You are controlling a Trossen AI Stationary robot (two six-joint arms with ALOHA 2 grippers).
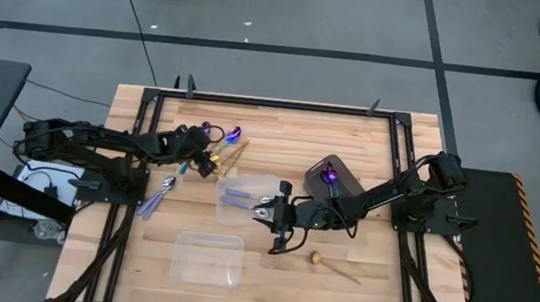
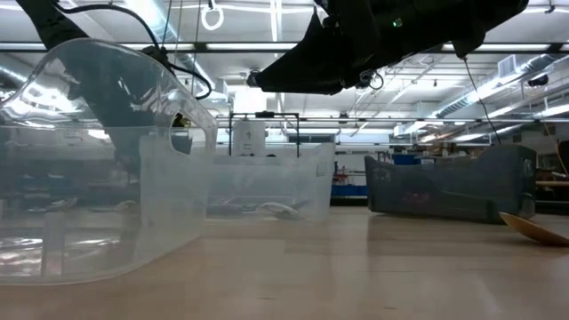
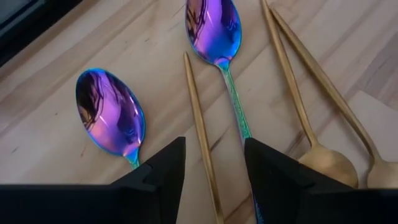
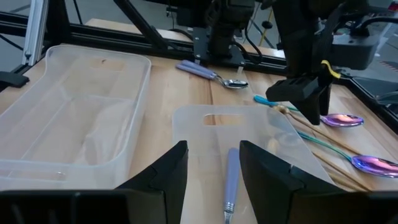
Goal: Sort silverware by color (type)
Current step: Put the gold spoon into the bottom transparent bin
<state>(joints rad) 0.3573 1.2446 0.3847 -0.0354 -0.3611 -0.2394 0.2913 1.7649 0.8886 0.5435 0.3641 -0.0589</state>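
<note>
- High view shows you the left pincer [image 1: 210, 162] at the upper-left part of the counter [image 1: 267, 271], over a loose cluster of spoons.
- Left wrist view gives you its fingers [image 3: 158, 171] spread apart, holding nothing, with a gold handle [image 3: 200, 130] running between them.
- You see two purple-blue spoons [image 3: 111, 118] lying bowl-up on the wood in that view, one to the left of the gold handle and one [image 3: 214, 28] at the top centre; two gold spoons [image 3: 323, 163] lie to the right.
- At the left edge of the counter in the high view, you have silver spoons with lilac handles [image 1: 156, 197] lying apart from the cluster.
- Your right pincer [image 1: 266, 211] sits at centre frame, at the right edge of a clear tray [image 1: 228, 182].
- Right wrist view shows its fingers [image 4: 168, 171] spread and empty, with a lilac-handled piece [image 4: 230, 180] lying in the tray between them.
- A second clear tray [image 1: 206, 259] sits lower centre.
- A dark grey tray [image 1: 340, 175] right of centre holds one purple-blue spoon [image 1: 328, 176].
- A gold spoon [image 1: 333, 265] lies lower right.
</note>
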